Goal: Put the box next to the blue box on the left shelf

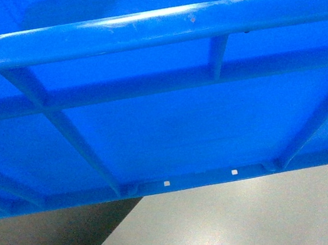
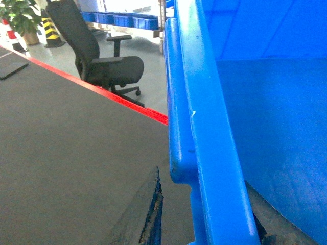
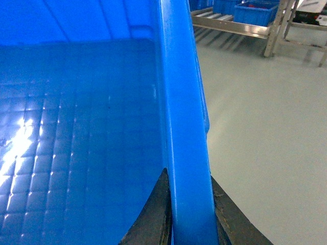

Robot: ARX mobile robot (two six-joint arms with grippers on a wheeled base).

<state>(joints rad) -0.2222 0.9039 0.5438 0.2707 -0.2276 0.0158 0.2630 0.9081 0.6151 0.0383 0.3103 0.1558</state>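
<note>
A large bright blue ribbed plastic crate [image 1: 169, 115] fills the upper part of the view from left to right, its thick rim nearest the top, above pale grey floor [image 1: 251, 221] with a darker patch at near left.

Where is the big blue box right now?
The box fills the head view, above the grey floor, its side rims between both arms' jaws.

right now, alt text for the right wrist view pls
The right gripper clamps the thick rim of a bright blue crate, dark fingers on both sides. Grey floor lies right; a metal rack with blue bins stands behind.
</note>
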